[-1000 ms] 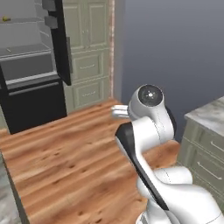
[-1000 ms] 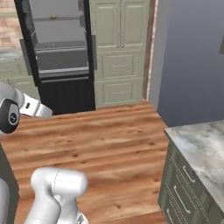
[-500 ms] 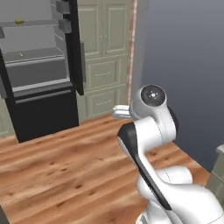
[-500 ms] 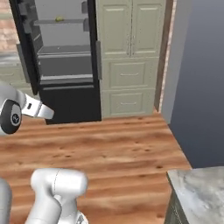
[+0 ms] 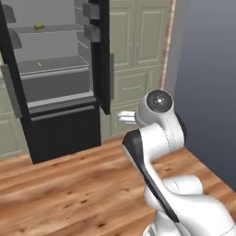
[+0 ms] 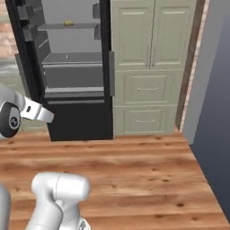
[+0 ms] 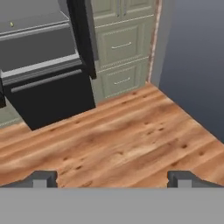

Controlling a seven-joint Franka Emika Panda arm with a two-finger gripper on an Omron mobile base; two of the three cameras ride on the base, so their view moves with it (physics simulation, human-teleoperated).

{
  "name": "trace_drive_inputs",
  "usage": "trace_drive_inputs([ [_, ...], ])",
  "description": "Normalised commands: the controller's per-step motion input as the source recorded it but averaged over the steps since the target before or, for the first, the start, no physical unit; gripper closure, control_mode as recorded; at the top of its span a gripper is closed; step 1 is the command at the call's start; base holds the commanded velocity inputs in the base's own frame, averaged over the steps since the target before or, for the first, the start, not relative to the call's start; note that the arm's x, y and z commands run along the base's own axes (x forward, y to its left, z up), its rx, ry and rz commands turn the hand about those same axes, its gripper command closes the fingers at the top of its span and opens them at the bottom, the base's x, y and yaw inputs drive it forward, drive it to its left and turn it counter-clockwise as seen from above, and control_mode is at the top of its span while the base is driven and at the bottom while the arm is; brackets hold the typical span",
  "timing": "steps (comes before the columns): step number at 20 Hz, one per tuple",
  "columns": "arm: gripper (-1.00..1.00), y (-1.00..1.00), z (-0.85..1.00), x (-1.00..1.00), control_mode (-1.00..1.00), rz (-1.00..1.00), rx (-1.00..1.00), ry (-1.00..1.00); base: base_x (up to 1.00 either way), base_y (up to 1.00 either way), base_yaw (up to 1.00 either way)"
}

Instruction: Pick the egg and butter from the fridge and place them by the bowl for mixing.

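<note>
The fridge (image 5: pixel 60 133) stands open ahead of me across the wood floor, dark outside and grey inside; it also appears as the fridge (image 6: pixel 78 121) and the fridge (image 7: pixel 48 96). On its upper shelf lies a small yellowish item (image 5: pixel 39 26), also seen as the yellowish item (image 6: pixel 68 23); it is too small to tell whether it is the egg. A tiny pale-yellow speck (image 5: pixel 38 64) on the shelf below may be the butter. The bowl is out of view. My gripper (image 7: pixel 112 179) hangs over the floor, well short of the fridge, open and holding nothing.
Cream cabinet doors and drawers (image 6: pixel 150 67) stand right of the fridge, with a brick strip and a grey-blue wall (image 5: pixel 207 83) beyond. The open fridge door (image 5: pixel 102 55) juts out towards me. Wood floor (image 7: pixel 122 140) lies between me and the fridge.
The whole picture has shifted, so the base has moved: the fridge now sits larger and more central, and the marble counters have left both base views. The arm keeps its pose, jaws still open.
</note>
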Motion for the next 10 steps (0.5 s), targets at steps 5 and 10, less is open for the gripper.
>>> trace_drive_inputs([
  [5,-1.0,0.0,0.0,0.0,1.0,0.0,0.0,0.0,1.0,0.0,0.12],
  [10,-1.0,0.0,0.0,0.0,1.0,0.0,0.0,0.0,1.0,0.02,0.08],
])
